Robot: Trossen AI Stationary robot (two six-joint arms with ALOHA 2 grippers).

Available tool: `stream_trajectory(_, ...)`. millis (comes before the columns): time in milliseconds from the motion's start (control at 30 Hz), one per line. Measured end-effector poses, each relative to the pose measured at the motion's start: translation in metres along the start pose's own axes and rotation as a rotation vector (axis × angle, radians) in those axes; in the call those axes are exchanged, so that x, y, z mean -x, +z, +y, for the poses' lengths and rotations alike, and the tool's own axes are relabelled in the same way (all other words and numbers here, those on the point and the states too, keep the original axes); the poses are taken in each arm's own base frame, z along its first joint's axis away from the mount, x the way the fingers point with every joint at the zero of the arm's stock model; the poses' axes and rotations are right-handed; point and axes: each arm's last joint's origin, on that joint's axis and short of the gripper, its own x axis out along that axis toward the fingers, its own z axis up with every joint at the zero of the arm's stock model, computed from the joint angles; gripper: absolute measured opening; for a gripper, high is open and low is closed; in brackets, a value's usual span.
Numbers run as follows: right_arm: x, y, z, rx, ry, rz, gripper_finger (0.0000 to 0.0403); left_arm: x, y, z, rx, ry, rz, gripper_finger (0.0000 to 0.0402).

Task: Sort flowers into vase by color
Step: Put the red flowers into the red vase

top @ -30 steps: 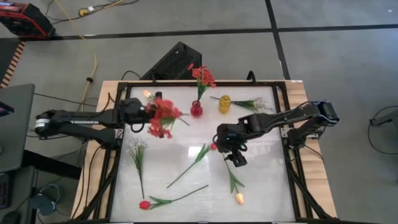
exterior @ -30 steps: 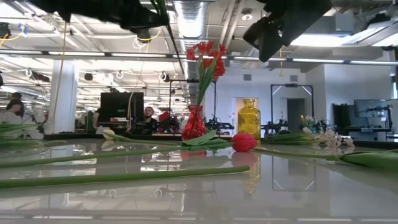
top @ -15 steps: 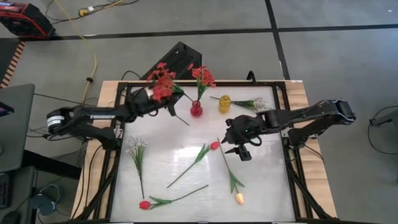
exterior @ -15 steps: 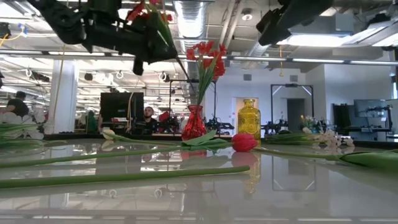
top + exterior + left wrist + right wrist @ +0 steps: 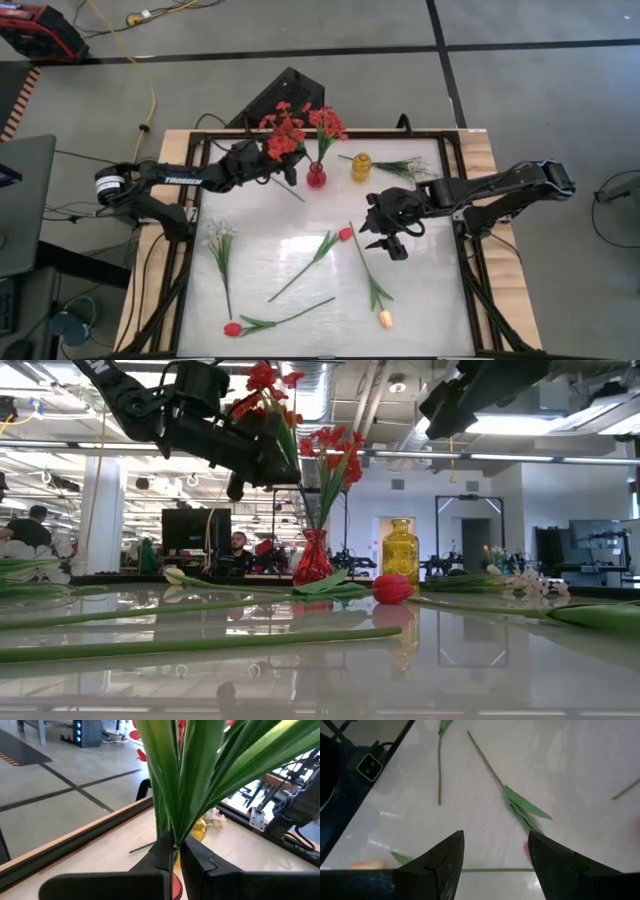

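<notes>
My left gripper [image 5: 268, 163] is shut on a bunch of small red blossoms [image 5: 283, 130], held in the air just left of the red vase [image 5: 316, 178]. That vase holds red flowers [image 5: 326, 122]. A yellow vase [image 5: 361, 166] stands to its right. My right gripper [image 5: 386, 241] hangs open over the table's middle, above a green stem with a leaf [image 5: 520, 808]. On the table lie a red tulip [image 5: 345, 234], a second red tulip [image 5: 232, 328], a peach tulip [image 5: 384, 319] and two white sprigs [image 5: 222, 238] [image 5: 405, 167]. My left gripper pinches the bunch's green stem [image 5: 175, 842], where the long leaves gather, between its two fingers [image 5: 159, 861]. The fingers come about level from the table's left and lie across the stem. The bunch is lifted clear, blossoms [image 5: 266, 382] up, its bare stem end [image 5: 296, 193] slanting down beside the red vase.
The table has a white glossy top inside a dark frame [image 5: 300, 131], with wooden edges. A black box [image 5: 280, 98] sits behind the far edge. Stems lie scattered over the near half. A person [image 5: 240, 546] sits in the room beyond the table.
My left gripper has carried the red bunch toward the far edge and right, up to the red vase, sinking a little. It has rolled, so the bunch now stands with blossoms up. My right gripper has drawn back slightly toward the right edge, staying open.
</notes>
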Motion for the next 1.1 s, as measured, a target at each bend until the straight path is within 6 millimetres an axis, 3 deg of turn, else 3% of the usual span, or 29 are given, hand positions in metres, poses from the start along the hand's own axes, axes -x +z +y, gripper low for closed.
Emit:
stream_trajectory(433,0.0,0.001,0.0,0.005,0.002,-0.009,0.0249,0.001,-0.009,0.013,-0.002,0.077,0.119,0.0004)
stream_trajectory(633,0.0,0.006,0.0,0.015,-0.006,-0.061,0.0249,-0.005,0.003,0.01,-0.039,0.099,0.224,0.0007)
stream_trajectory(867,-0.001,0.007,-0.001,0.0,-0.046,-0.064,0.0249,-0.011,0.025,0.003,-0.15,0.106,0.317,0.0062)
stream_trajectory(1100,-0.004,0.006,-0.002,-0.033,-0.045,-0.049,0.0249,-0.009,0.024,0.004,-0.22,0.116,0.379,0.0125)
